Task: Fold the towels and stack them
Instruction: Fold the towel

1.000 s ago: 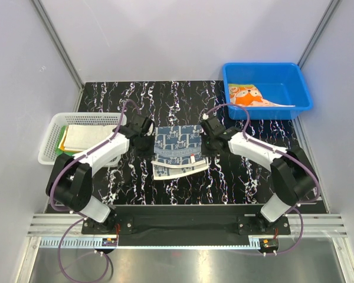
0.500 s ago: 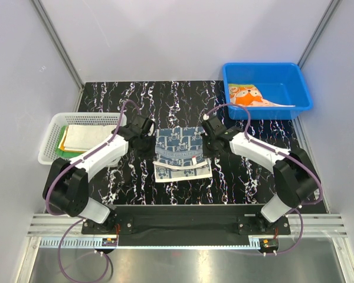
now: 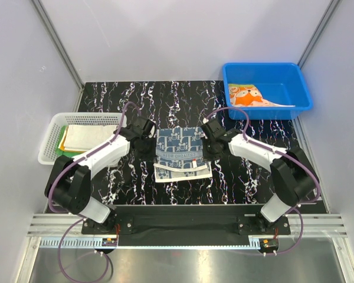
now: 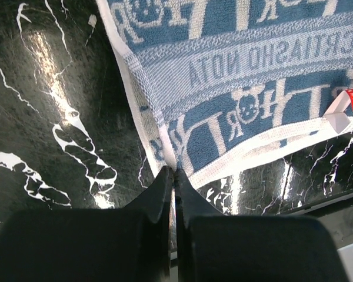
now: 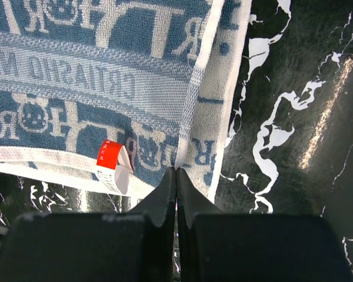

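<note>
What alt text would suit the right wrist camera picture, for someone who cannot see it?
The right gripper, jaws shut, pinches the side edge of a navy-and-white patterned towel woven with letters. A red tag sticks out near the towel's white hem, and the black, white-veined table shows on the right.

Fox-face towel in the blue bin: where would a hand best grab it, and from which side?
Probably from straight above, since the walls of the blue bin block a sideways approach. Pinch the fox-face towel at the thin white edge reaching rightward over bare floor; it looks freer than the middle.
</note>
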Robot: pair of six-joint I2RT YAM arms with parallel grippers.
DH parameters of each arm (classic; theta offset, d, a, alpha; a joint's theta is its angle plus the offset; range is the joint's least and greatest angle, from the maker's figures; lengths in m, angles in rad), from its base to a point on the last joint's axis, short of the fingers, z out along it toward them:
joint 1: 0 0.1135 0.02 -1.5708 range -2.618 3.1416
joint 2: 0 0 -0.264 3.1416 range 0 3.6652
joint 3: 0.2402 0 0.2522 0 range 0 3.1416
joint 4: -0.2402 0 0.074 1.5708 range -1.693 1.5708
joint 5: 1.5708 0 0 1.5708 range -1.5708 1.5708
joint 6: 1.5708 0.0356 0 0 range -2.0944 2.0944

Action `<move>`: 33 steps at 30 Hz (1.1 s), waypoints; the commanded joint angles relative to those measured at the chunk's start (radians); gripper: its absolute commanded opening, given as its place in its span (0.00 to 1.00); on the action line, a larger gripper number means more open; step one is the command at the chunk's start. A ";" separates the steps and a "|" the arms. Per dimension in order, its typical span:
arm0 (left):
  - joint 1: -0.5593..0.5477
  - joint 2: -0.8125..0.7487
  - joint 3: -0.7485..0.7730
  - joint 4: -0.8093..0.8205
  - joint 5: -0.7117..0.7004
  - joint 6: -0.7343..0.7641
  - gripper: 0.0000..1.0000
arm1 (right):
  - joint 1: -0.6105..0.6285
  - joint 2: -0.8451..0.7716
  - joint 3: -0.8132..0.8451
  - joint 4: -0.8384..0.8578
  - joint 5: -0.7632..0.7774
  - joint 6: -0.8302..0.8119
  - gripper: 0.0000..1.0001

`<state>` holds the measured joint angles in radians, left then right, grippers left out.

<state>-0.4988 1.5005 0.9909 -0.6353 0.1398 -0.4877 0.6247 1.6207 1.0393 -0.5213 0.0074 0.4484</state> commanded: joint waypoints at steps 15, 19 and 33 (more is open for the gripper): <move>-0.090 -0.115 -0.212 0.161 0.066 -0.135 0.00 | 0.007 -0.139 -0.127 0.010 -0.006 0.010 0.00; -0.098 -0.091 -0.222 0.160 0.038 -0.127 0.00 | 0.009 -0.108 -0.151 0.037 -0.006 0.012 0.00; -0.130 -0.181 -0.144 0.046 0.004 -0.133 0.00 | 0.007 -0.185 -0.093 -0.058 0.026 0.007 0.00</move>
<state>-0.6083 1.3911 0.7910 -0.5674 0.1696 -0.6048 0.6250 1.5078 0.9020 -0.5442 0.0074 0.4522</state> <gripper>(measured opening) 0.012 0.009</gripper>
